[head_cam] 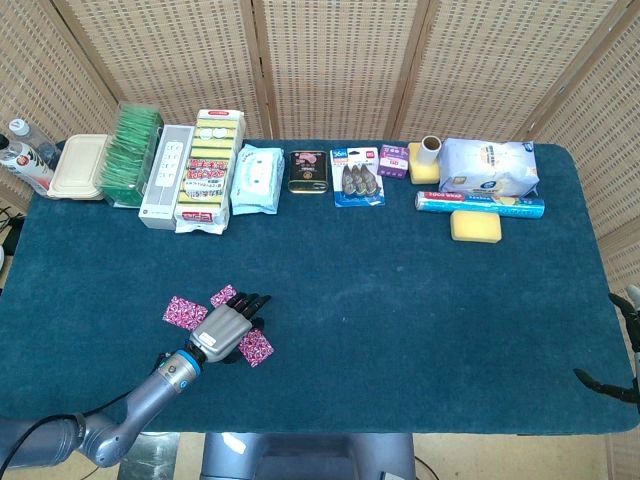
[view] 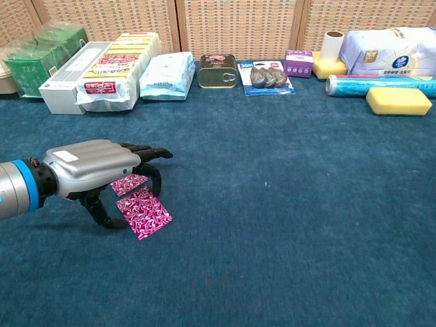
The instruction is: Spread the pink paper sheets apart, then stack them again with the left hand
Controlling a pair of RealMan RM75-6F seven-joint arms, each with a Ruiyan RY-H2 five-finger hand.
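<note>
- Near the table's front left edge, the left hand [head_cam: 226, 327] hovers low over the pink paper sheets [view: 144, 212], its fingers slightly apart and curled downward, holding nothing as far as I can judge.
- Spreading looks done: the sheets lie fanned out around the hand, one to its left [head_cam: 184, 311], one ahead, one to its right. Restacking seems barely begun.
- Fingertip contact with paper is hidden beneath the palm.
- Only a sliver of the right hand [head_cam: 630, 305] shows, far right of the sheets; I cannot tell its finger state.
</note>
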